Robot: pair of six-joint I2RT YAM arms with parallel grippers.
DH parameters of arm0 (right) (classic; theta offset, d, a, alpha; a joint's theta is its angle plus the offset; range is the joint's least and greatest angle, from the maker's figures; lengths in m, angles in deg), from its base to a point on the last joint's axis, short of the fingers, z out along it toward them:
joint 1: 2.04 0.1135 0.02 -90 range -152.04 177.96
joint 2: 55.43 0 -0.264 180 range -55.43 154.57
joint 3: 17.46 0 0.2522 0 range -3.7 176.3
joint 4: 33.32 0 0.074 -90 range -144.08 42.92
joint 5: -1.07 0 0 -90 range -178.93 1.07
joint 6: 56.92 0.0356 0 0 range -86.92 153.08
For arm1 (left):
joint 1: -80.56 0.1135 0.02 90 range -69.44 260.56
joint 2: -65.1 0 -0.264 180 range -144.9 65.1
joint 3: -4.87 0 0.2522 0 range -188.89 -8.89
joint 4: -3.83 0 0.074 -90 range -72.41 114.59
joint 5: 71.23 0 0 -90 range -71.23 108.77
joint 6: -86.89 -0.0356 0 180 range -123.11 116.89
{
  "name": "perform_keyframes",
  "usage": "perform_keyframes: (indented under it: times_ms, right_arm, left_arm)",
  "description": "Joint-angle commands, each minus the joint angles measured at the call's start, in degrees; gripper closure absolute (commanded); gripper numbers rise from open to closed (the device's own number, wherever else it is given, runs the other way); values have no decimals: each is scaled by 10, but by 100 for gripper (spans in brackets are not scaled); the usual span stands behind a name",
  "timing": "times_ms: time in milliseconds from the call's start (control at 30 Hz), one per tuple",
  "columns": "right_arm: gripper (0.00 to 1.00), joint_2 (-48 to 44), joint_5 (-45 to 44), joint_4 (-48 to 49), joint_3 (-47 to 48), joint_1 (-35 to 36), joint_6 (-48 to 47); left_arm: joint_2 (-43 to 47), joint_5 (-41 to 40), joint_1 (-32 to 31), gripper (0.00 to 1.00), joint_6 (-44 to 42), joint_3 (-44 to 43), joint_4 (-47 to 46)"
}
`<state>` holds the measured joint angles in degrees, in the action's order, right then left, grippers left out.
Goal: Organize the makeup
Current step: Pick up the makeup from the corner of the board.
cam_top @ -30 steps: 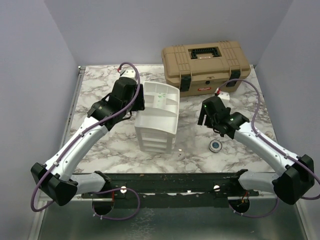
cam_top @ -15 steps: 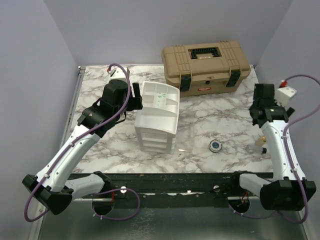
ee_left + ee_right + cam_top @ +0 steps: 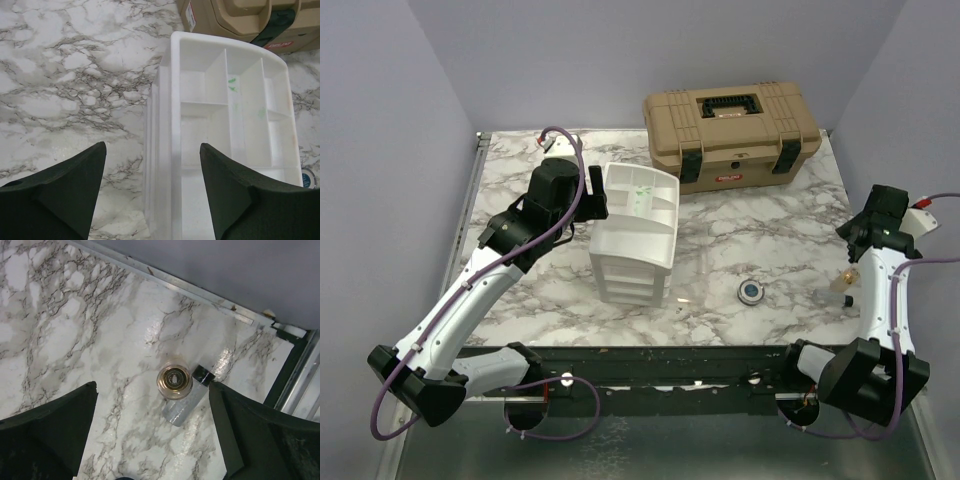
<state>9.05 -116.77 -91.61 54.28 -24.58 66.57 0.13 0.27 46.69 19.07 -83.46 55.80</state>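
Observation:
A round blue-centred compact (image 3: 751,291) lies on the marble table, right of the white drawer unit (image 3: 635,235). A small clear round bottle (image 3: 174,382) stands near the right edge, touching a clear tube with a black cap (image 3: 186,402) that lies flat; both show in the top view (image 3: 842,285). My right gripper (image 3: 855,240) is open and empty above them (image 3: 152,386). My left gripper (image 3: 597,195) is open and empty, hovering over the drawer unit's left wall (image 3: 152,146). The unit's top compartments (image 3: 235,125) look empty. The palette, discs and pencil are out of view.
A tan toolbox (image 3: 730,125) stands shut at the back, just behind the drawer unit; its corner shows in the left wrist view (image 3: 240,20). A metal rail (image 3: 200,290) and the wall border the table close to the bottle and tube.
My right arm has swung from beside the drawer unit out to the table's right edge, over the bottle and tube. My left gripper has shifted slightly left by the drawer unit.

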Motion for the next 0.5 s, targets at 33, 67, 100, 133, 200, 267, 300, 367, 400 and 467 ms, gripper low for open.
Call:
perform_keyframes:
  times_ms: [33,67,100,133,200,267,300,367,400,467]
  right_arm:
    - [2,13,75,27,-36,-15,69]
    - [2,17,80,27,-39,-15,75]
    - [2,21,77,28,-42,-16,80]
    - [3,24,68,28,-43,-16,81]
    - [3,26,53,32,-44,-16,80]
    - [4,26,51,38,-49,-17,80]
    - [5,27,52,41,-53,-18,79]
    - [8,31,49,46,-58,-18,77]
    - [11,32,43,48,-60,-17,76]
    - [16,35,34,55,-66,-19,75]
  left_arm:
    - [-5,5,1,22,-3,-10,-5]
    - [-5,4,1,22,-3,-10,-5]
    - [-4,3,1,22,-2,-9,-5]
    - [0,0,1,22,0,-7,-5]
    - [5,-6,1,21,-3,-6,-6]
    - [8,-12,1,21,-7,-6,-6]
    - [7,-15,1,21,-9,-6,-6]
    - [4,-16,1,21,-13,-8,-5]
    - [2,-15,1,22,-13,-8,-5]
    - [-3,-12,1,21,-13,-8,-6]
